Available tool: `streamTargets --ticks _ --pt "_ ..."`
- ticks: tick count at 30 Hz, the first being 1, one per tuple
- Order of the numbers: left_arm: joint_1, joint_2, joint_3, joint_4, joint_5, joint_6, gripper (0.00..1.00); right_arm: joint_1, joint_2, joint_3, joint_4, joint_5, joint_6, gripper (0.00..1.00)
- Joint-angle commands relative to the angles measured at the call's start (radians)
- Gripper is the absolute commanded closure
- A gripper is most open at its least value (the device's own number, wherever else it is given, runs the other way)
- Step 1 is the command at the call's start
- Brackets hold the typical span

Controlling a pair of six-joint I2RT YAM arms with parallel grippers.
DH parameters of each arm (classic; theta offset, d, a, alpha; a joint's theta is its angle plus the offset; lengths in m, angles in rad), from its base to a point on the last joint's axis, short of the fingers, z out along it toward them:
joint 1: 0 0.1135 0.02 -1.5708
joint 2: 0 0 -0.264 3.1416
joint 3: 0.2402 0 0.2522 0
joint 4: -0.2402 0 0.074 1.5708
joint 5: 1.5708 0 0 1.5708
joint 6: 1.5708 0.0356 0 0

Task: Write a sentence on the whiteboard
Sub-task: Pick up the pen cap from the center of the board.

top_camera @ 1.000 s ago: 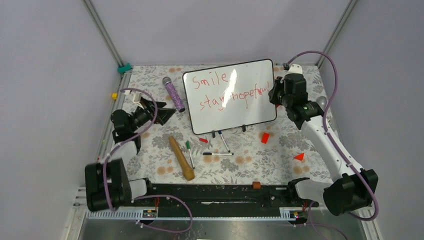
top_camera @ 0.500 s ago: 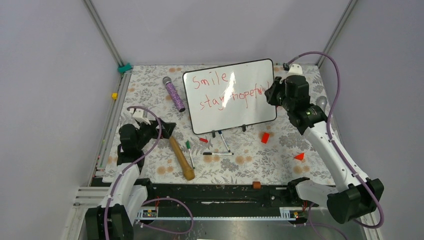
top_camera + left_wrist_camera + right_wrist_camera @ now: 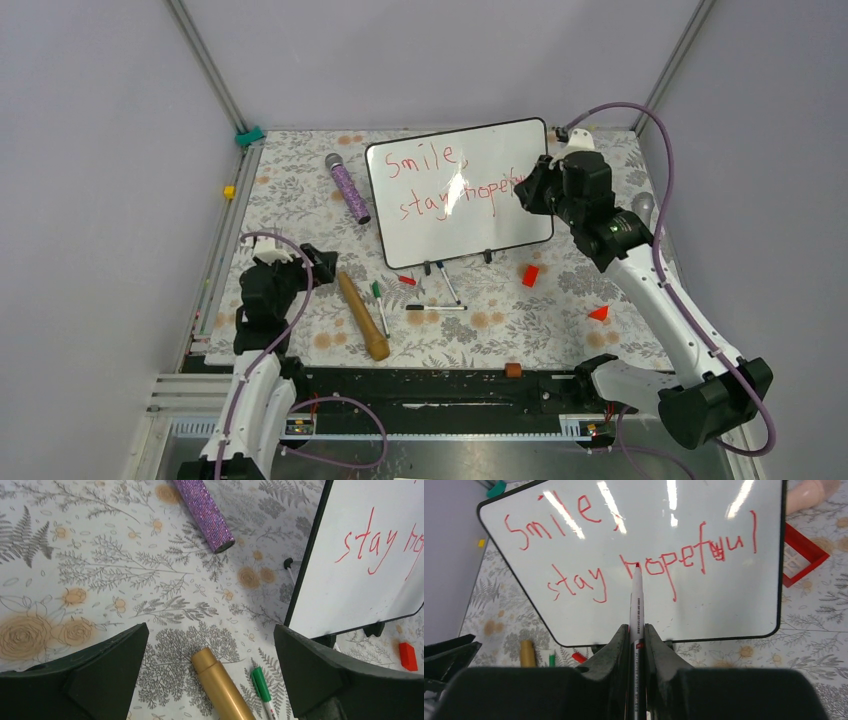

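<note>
Whiteboard (image 3: 470, 225) is standing propped on its small feet toward the far middle of the floral table (image 3: 500, 330) in the top view, and the sentence (image 3: 440, 185) is showing on it in red, "Smile" above "stay hopeful". The right gripper (image 3: 528, 188) is hanging in front of the board's right part and covering the end of the lower line. The left gripper (image 3: 318, 262) is sitting low at the near left, well apart from the board and beside a wooden rod (image 3: 362, 318), and a purple glitter tube (image 3: 348, 190) is lying just left of the board. The left wrist view is showing its fingers spread wide with nothing between them, looking over the rod's end, a green marker (image 3: 262, 687) and the board's lower left corner. The right wrist view is showing the fingers clamped on a red marker (image 3: 636, 607), its tip pointing at the start of "hopeful"; whether it is touching the surface I cannot tell. Both lines are looking complete, ending in an upright stroke, with the "u" blotted or gone over. The writing is probably finishing, so any touch-up is wanting light pressure, since the board is only propped and could tip back. The tip is best lifted straight off before travelling sideways, so that no stray line crosses the letters.
</note>
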State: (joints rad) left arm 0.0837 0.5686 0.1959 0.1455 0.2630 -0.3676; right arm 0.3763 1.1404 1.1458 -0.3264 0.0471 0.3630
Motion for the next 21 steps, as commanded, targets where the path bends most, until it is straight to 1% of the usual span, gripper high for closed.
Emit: streamTargets --ticks 1,3,4,7,9,11,13,15,16,17,18,21 --pt "-0.021 -0.062 0.064 -0.117 -0.125 -0.053 0.01 0.052 0.011 0.062 -0.021 -0.026 0.02 1.0" --pt "-0.021 -0.099 0.078 -0.241 -0.293 -0.132 0.01 0.066 0.008 0.057 -0.024 -0.024 0.015 1.0" --pt "-0.021 -0.123 0.077 -0.265 -0.344 -0.155 0.01 0.07 0.005 0.053 -0.024 -0.023 0.012 1.0" --pt "-0.026 -0.201 0.056 -0.269 -0.375 -0.179 0.01 0.081 -0.009 0.044 -0.024 -0.018 0.004 1.0" --pt "-0.035 -0.214 0.059 -0.273 -0.399 -0.212 0.01 0.086 -0.015 0.037 -0.017 -0.017 0.008 1.0" --pt "-0.038 -0.194 0.075 -0.279 -0.413 -0.257 0.01 0.094 -0.016 0.038 -0.017 -0.006 0.009 1.0" --pt "-0.037 -0.146 0.116 -0.331 -0.433 -0.346 0.01 0.107 -0.018 0.039 -0.021 0.03 0.007 1.0" --pt "-0.036 -0.078 0.154 -0.389 -0.415 -0.476 0.01 0.118 -0.026 0.036 -0.027 0.073 0.006 1.0" --pt "-0.03 -0.045 0.159 -0.376 -0.36 -0.501 0.01 0.122 -0.028 0.037 -0.033 0.091 0.005 1.0" --pt "-0.027 -0.01 0.152 -0.323 -0.289 -0.5 0.02 0.123 -0.028 0.038 -0.041 0.104 0.004 1.0" --pt "-0.024 0.022 0.146 -0.279 -0.219 -0.509 0.08 0.124 -0.03 0.038 -0.047 0.11 0.002 1.0" --pt "-0.033 0.107 0.14 -0.243 -0.123 -0.602 0.22 0.129 -0.035 0.037 -0.065 0.108 0.001 1.0"
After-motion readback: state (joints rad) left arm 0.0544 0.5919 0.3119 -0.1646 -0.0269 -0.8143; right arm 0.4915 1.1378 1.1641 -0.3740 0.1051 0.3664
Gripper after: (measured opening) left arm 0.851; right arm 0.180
